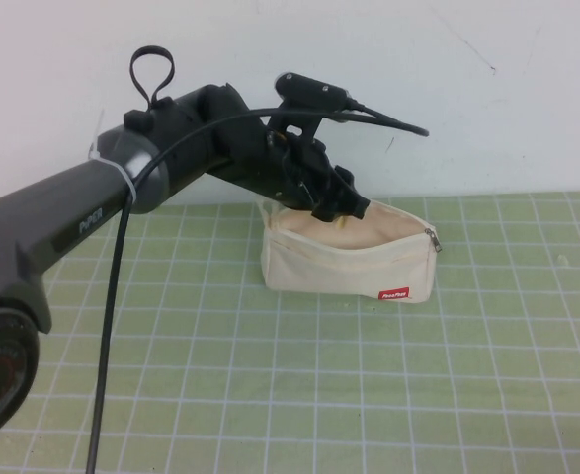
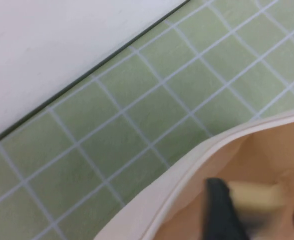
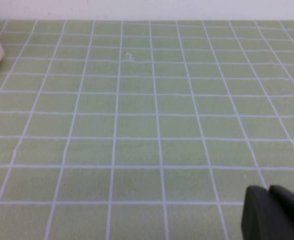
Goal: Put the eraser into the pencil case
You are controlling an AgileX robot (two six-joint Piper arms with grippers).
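While high view hides it, left claw (image 2: 257, 200) releases eraser (image 2: 252, 196) inside pencil case (image 1: 349, 262) | right claw (image 3: 274, 212): clenched, apart

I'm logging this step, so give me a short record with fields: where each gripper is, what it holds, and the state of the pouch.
left gripper: over the open mouth of the pencil case, letting go of the eraser
right gripper: low over bare mat, away from the case, holding nothing; fingers look closed
pencil case: unzipped, standing upright near the wall
eraser: being released
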